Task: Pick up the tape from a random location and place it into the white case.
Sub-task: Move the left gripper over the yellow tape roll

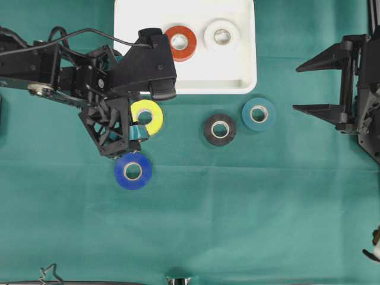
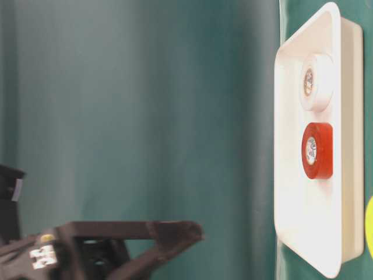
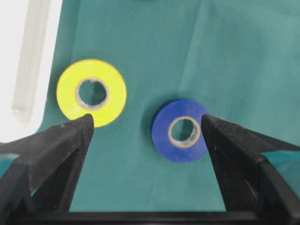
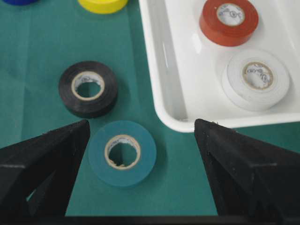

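While overhead the arm half-hides the yellow roll (image 3: 91, 99), the left wrist view shows it whole; both jaws spread.

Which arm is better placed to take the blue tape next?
Probably left. The left gripper hangs open over the blue tape and yellow tape; its wrist view shows the blue roll near one finger. The right gripper waits open at the far edge.

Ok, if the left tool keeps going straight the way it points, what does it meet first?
Probably the blue tape roll, which sits nearest the middle of the open left tool. The yellow roll lies off toward one finger. Depth is unclear.
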### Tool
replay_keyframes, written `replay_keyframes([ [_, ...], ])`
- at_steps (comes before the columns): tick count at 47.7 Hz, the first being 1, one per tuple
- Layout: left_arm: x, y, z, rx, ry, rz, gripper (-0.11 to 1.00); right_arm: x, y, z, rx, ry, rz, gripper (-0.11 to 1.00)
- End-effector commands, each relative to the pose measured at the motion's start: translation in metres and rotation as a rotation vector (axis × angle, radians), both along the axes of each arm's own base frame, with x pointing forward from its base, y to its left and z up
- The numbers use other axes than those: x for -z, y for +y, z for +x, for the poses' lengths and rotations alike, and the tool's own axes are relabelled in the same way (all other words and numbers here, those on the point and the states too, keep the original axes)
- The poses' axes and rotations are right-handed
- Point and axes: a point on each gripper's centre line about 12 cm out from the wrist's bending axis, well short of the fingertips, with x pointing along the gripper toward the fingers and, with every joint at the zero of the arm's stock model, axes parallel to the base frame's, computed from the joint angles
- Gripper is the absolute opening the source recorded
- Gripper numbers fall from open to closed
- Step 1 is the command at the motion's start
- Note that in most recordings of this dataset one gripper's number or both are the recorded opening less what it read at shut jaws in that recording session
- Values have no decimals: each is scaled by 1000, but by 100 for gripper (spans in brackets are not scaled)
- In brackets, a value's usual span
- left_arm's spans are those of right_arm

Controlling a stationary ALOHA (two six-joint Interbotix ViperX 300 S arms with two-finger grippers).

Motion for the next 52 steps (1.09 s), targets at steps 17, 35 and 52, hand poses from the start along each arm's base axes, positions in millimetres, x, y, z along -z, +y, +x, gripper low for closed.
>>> replay_keyframes([
  [17,63,-9,6,0,-1,-11,94,-12,-1,5,-1,-29,-7,89],
  [35,108,-11,17,3,8,-7,94,-10,-1,5,-1,-24,-5,89],
  [52,137,-9,16,-2,49,-4,94,-7,-1,7,-2,-12,-6,89],
])
